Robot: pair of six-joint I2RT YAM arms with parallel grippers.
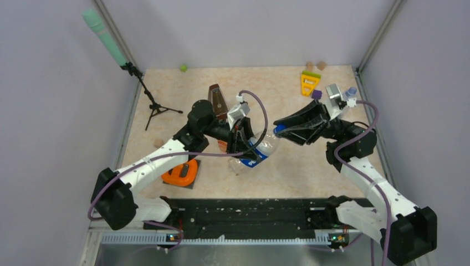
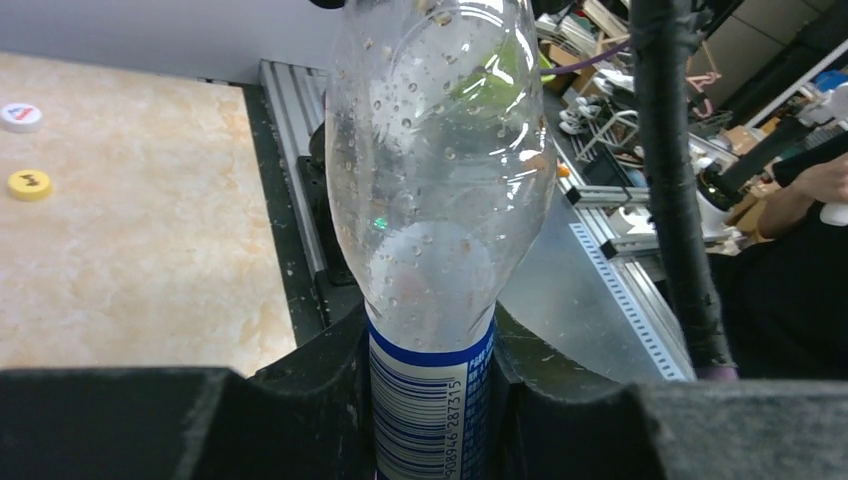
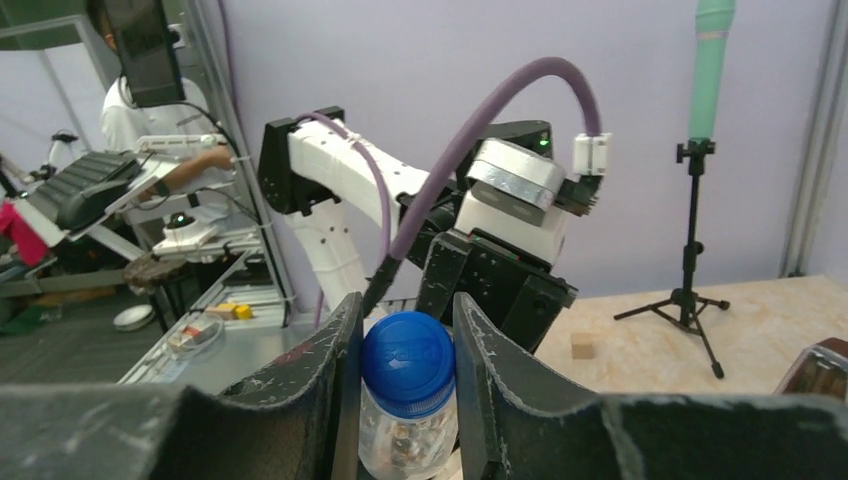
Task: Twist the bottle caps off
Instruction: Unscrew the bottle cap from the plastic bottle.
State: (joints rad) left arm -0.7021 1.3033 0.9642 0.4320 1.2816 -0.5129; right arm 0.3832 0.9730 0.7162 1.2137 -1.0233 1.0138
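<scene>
The slim clear bottle with the blue label (image 1: 260,148) is held off the table, tilted, between the two arms. My left gripper (image 1: 245,145) is shut on its labelled body; in the left wrist view the jaws (image 2: 430,400) press both sides of the label (image 2: 425,415). My right gripper (image 1: 281,132) is shut on its blue cap (image 3: 408,362), one finger on each side. A white cap (image 2: 21,117) and a yellow cap (image 2: 29,184) lie loose on the table. The other two bottles cannot be made out for certain.
A brown metronome (image 1: 217,100) stands behind the left gripper. A microphone stand (image 1: 151,102) is at the back left. An orange object (image 1: 180,173) lies under the left arm. A yellow toy (image 1: 309,83), a purple block (image 1: 316,94) and tan discs (image 1: 321,65) are at the back right.
</scene>
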